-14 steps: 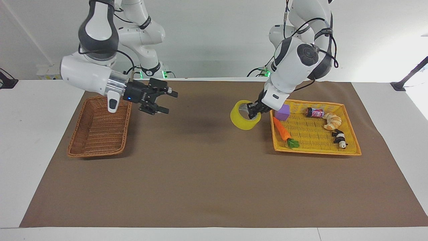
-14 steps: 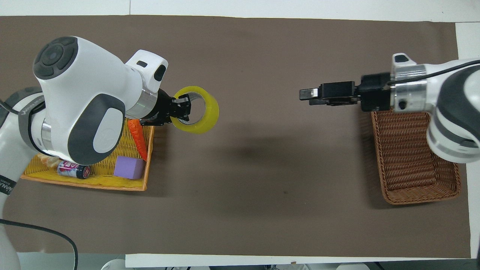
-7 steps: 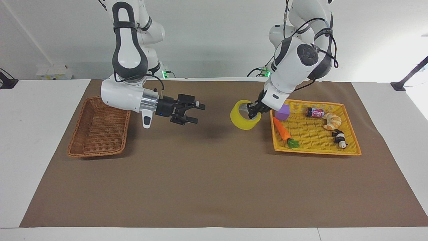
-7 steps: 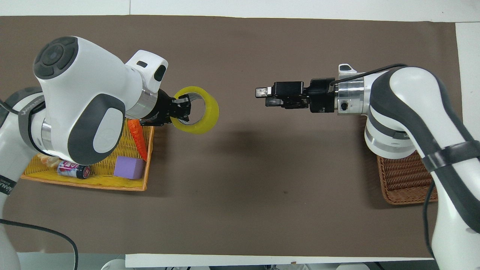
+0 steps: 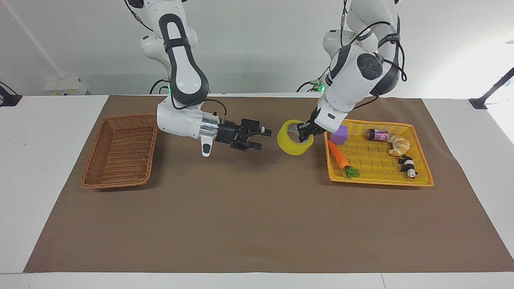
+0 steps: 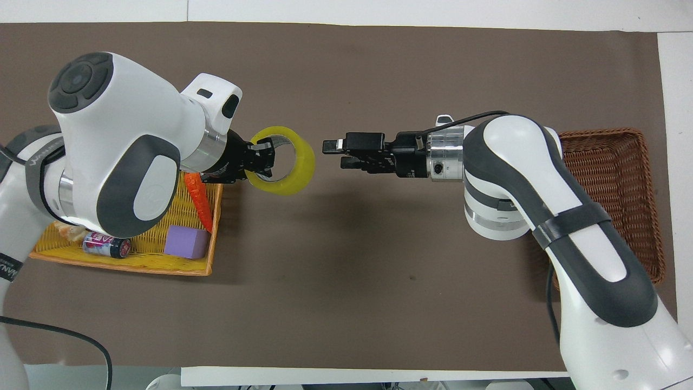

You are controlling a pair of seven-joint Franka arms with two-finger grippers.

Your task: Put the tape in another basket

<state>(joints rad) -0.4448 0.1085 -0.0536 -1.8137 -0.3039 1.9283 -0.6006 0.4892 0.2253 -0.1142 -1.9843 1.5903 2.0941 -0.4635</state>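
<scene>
Glossy translucent yellow plastic tape (image 5: 294, 143); rough brown woven wicker basket (image 5: 119, 150); matt brown paper-like mat (image 5: 257, 216) beneath basket; smooth white plastic arm shells (image 6: 116, 146).
</scene>
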